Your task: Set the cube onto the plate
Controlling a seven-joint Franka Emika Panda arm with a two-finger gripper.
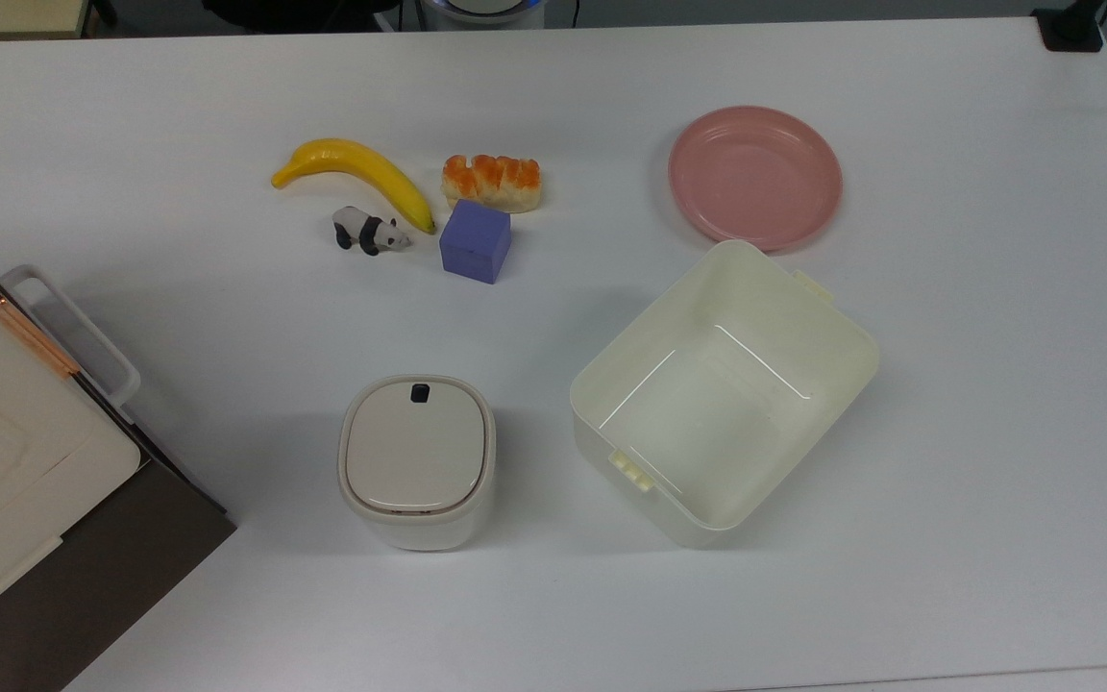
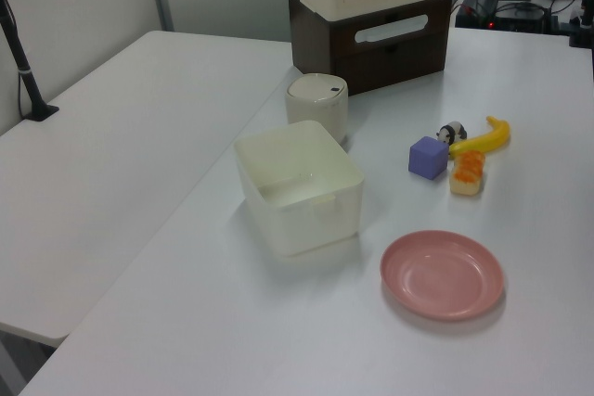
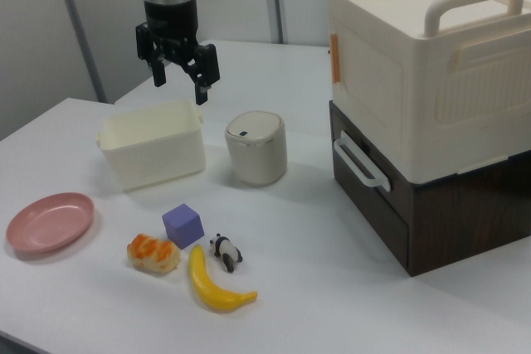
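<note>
Purple-blue cube (image 1: 475,241); pink plate (image 1: 755,178); yellow banana (image 1: 361,175).

end effector (image 3: 179,83): fingers spread, empty, raised | cube (image 3: 182,225): on table | plate (image 3: 48,221): bare

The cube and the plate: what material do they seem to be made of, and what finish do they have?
The cube looks like solid foam or painted wood with a matte finish: its purple-blue faces are flat and even, with no glare. Which of the two cannot be told. The plate looks like moulded plastic, smooth with a soft sheen: uniform pink, a thin raised rim, and faint light patches on its surface.
</note>
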